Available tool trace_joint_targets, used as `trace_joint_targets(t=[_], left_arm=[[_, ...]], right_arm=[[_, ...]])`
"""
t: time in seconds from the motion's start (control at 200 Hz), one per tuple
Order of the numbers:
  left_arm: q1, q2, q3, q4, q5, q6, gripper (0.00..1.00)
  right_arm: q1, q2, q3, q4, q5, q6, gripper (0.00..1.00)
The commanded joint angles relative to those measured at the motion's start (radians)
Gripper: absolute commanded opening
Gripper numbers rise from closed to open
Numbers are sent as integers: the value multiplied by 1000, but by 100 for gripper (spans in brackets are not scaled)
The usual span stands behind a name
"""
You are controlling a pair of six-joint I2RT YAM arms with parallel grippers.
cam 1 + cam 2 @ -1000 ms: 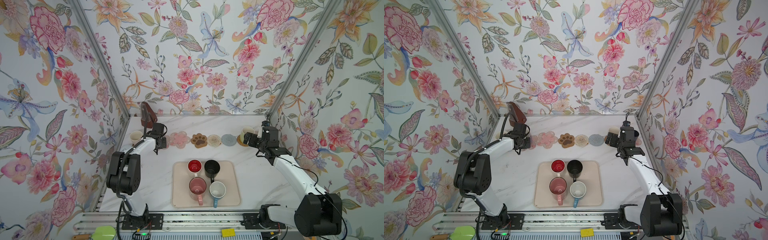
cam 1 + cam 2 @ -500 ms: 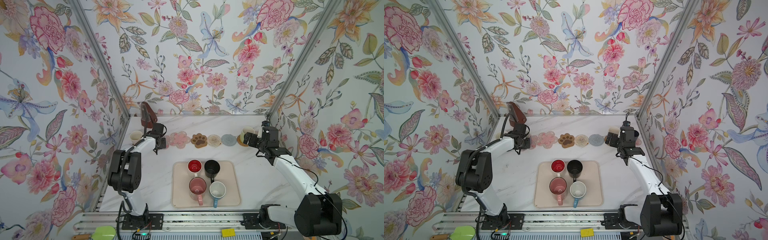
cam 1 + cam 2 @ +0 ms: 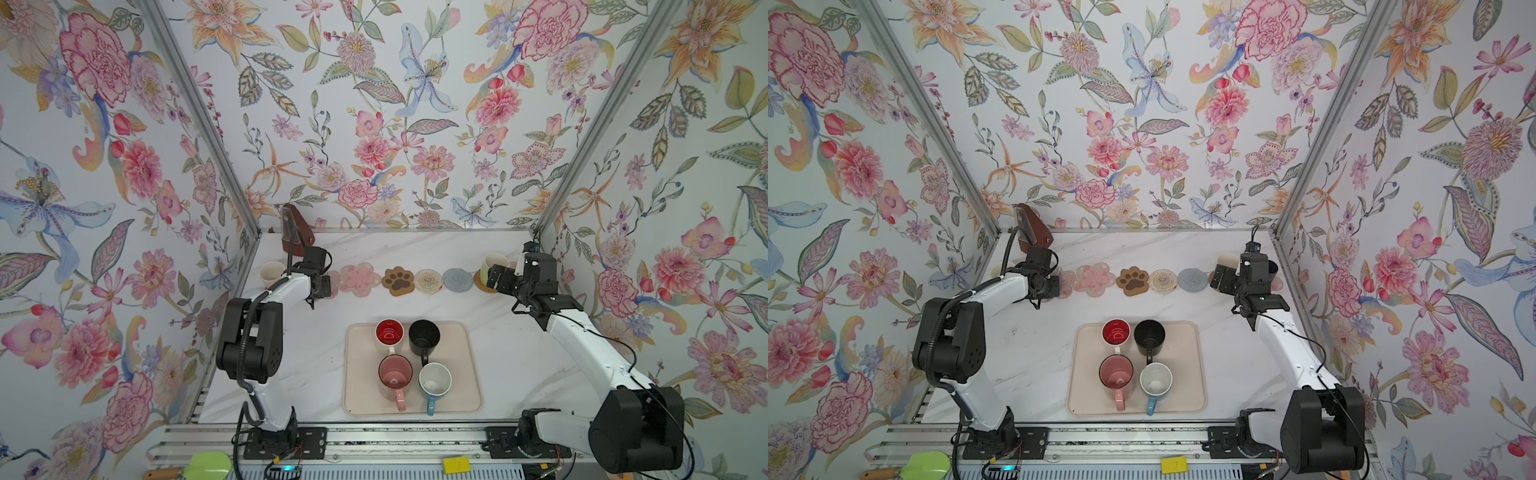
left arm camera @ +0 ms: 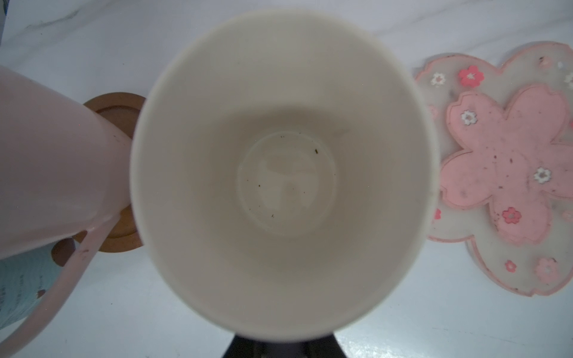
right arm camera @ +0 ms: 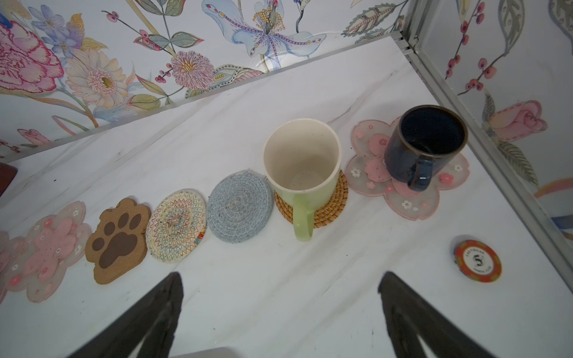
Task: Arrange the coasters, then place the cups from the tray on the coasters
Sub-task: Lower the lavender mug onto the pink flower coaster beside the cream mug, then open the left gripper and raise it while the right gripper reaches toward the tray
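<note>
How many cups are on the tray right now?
4, in two rows on the tray: red-inside cup back left, black cup back right, pink cup front left, blue cup front right. None seems hidden.

bright, soft, even light from above in both top views; only faint shadows on the marble tabletop, and the walls bow toward the edges (wide lens). left wrist view: the cream-lined mug looms blurred, rim softest. right wrist view: the right gripper at 6 o'clock is out of focus.
</note>
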Motion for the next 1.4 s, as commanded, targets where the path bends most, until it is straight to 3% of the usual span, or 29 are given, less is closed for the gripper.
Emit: trace_joint_targets(t=[0.0, 1.206, 1.396], left_arm=[[8, 4, 47, 57, 6, -14, 0], [9, 42, 68, 37, 25, -25, 0], [9, 38, 68, 30, 24, -27, 13]], right_arm=[[-1, 1, 11, -18, 5, 0, 99], [-1, -5, 13, -24, 13, -1, 99], [0, -7, 12, -26, 14, -1, 99]])
